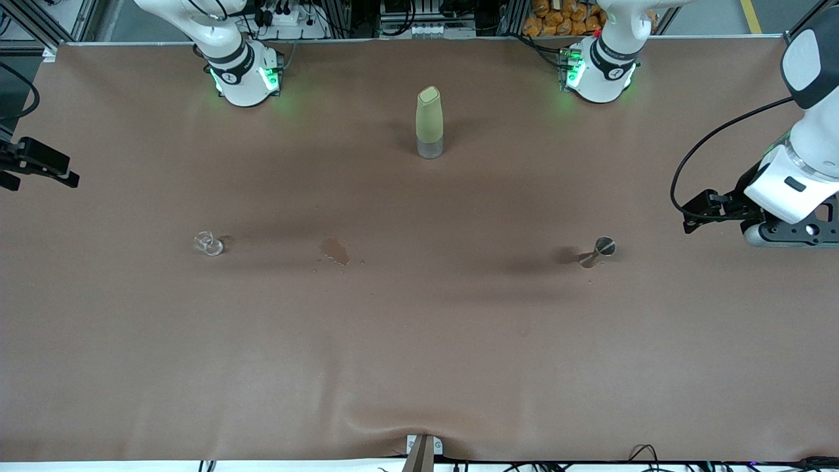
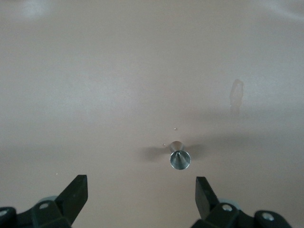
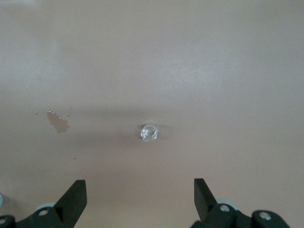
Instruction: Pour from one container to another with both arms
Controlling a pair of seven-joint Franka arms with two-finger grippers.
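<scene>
A small steel jigger [image 1: 598, 250] stands on the brown table toward the left arm's end. A small clear glass [image 1: 208, 244] stands toward the right arm's end. A tall olive-green bottle [image 1: 429, 123] with a clear base stands between the two arm bases. In the left wrist view my left gripper [image 2: 141, 191] is open and empty, up in the air, with the jigger [image 2: 180, 157] ahead of its fingers. My right gripper [image 3: 140, 191] is likewise open and empty in the air, with the glass [image 3: 149, 132] ahead of it. The left arm's hand [image 1: 790, 223] hangs over the table's end.
A small dark wet stain [image 1: 334, 251] marks the cloth between glass and jigger, closer to the glass. It also shows in the right wrist view as a stain [image 3: 58, 121]. A black part of the right arm's hand [image 1: 39, 164] shows at the table's end.
</scene>
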